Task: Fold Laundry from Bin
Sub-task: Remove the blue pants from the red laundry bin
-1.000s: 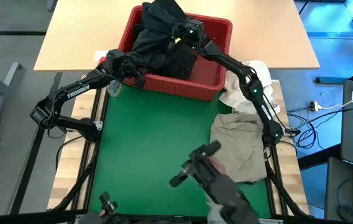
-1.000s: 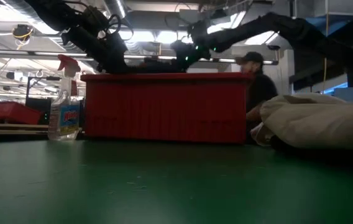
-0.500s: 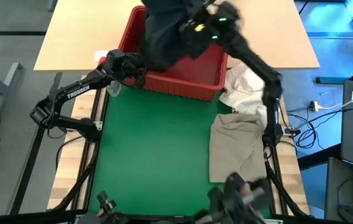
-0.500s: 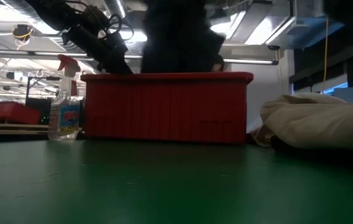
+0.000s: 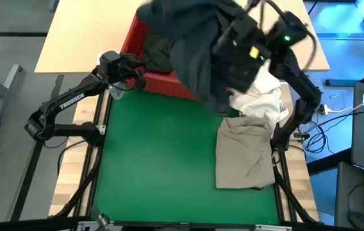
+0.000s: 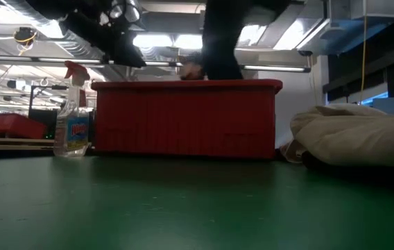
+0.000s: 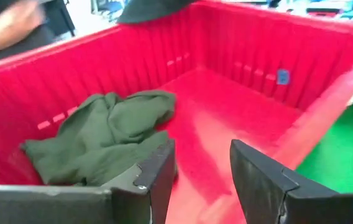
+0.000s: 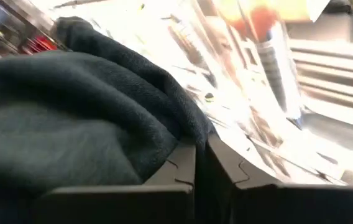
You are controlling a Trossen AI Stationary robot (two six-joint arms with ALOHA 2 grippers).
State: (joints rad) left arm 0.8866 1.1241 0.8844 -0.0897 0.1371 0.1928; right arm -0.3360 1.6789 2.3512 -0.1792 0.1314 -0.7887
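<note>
One dark garment (image 5: 195,51) lifted clear of bin (image 5: 145,35) by right pincer (image 8: 200,163).

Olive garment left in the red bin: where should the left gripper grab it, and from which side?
Grab the raised, bunched fold at the olive garment's middle, coming straight down from above. It lies crumpled against one wall of the red bin, so a side approach is probably blocked. The left gripper is open over the bin, beside it.

Red ribbed bin (image 7: 238,56); olive-green garment (image 7: 105,134); dark charcoal garment (image 5: 191,48); khaki-beige garment (image 5: 243,154); green table mat (image 5: 156,160).
</note>
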